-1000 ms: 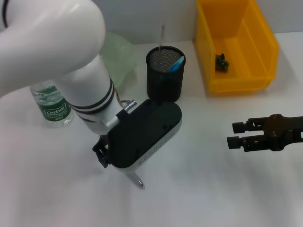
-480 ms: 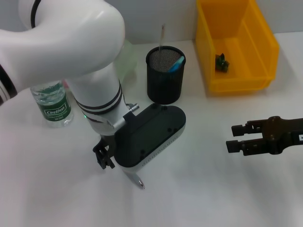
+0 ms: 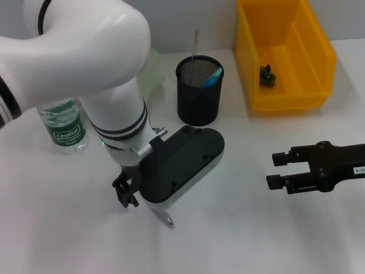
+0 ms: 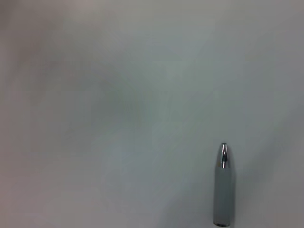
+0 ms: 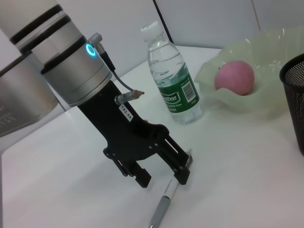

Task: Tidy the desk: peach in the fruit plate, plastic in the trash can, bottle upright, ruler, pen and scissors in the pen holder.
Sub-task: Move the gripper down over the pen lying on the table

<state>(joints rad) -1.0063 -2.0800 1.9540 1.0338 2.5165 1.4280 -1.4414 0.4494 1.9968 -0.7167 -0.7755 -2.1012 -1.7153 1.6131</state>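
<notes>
My left gripper (image 3: 140,204) (image 5: 162,178) is open and low over the white table, its fingers (image 5: 183,171) straddling the top end of a silver pen (image 5: 164,206). The pen lies flat; its tip (image 3: 169,221) (image 4: 224,175) sticks out from under the gripper body. The black mesh pen holder (image 3: 199,91) holds a ruler and blue-handled scissors. The bottle (image 3: 63,128) (image 5: 173,80) stands upright. A peach (image 5: 233,76) rests in the pale green fruit plate (image 5: 266,102). Green plastic (image 3: 266,76) lies in the yellow trash can (image 3: 319,68). My right gripper (image 3: 275,170) hovers open at the right.
The left arm's white body covers most of the fruit plate (image 3: 151,65) in the head view. The pen holder stands just behind the left gripper, and the bottle is to its left. Bare white table lies between the two grippers.
My left gripper has sunk slightly toward the pen. The right gripper has shifted left, toward the middle of the table.
</notes>
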